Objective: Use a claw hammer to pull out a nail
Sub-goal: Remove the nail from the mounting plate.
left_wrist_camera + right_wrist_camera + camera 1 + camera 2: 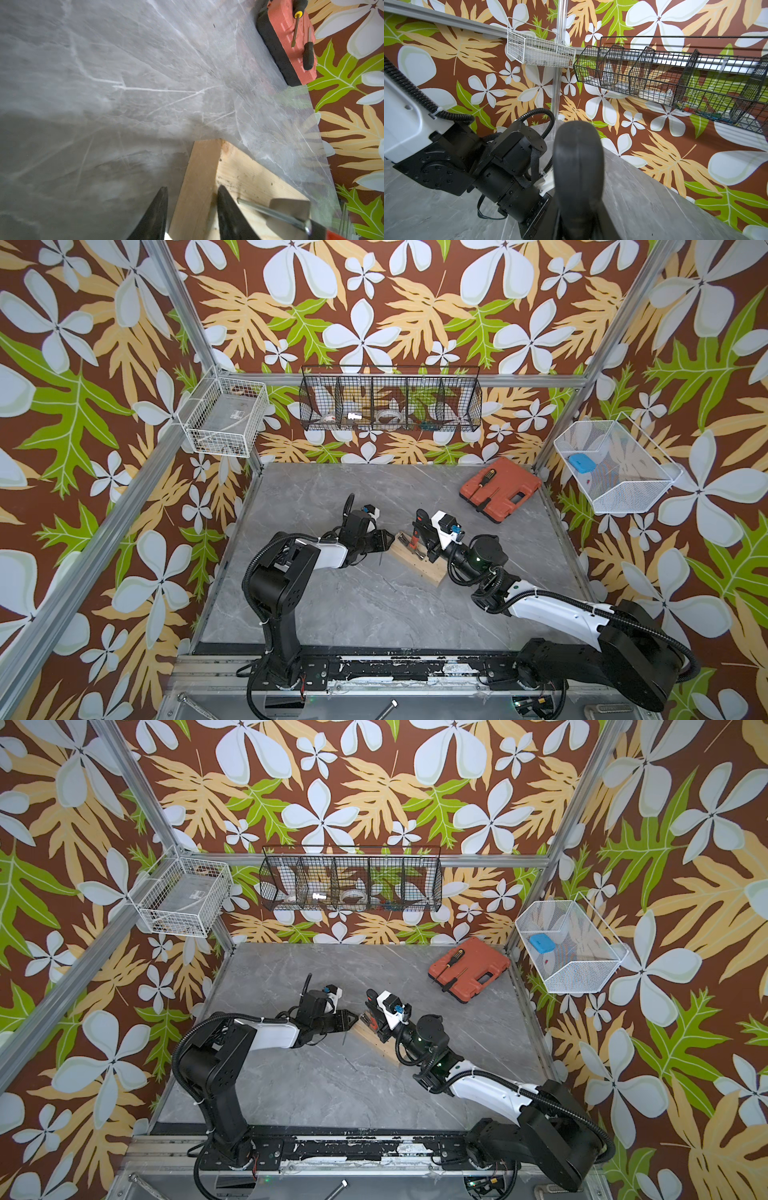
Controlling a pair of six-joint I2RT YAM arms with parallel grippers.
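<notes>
Claws at the pale wooden block (415,568)
Left claw (193,189) grips block, right claw (426,540) grips silver-and-orange claw hammer (578,162); black-and-orange screwdriver (488,477) lies on orange case (513,489).

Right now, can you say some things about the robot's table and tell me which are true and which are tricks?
1. The right fingers hold the claw hammer by its black handle. True.
2. The screwdriver lies on the wooden block. False: it lies on the orange case.
3. The left fingers sit on either side of the wooden block's end. True.
4. The orange case sits in a wall basket. False: it lies on the table, in the far right corner.
</notes>
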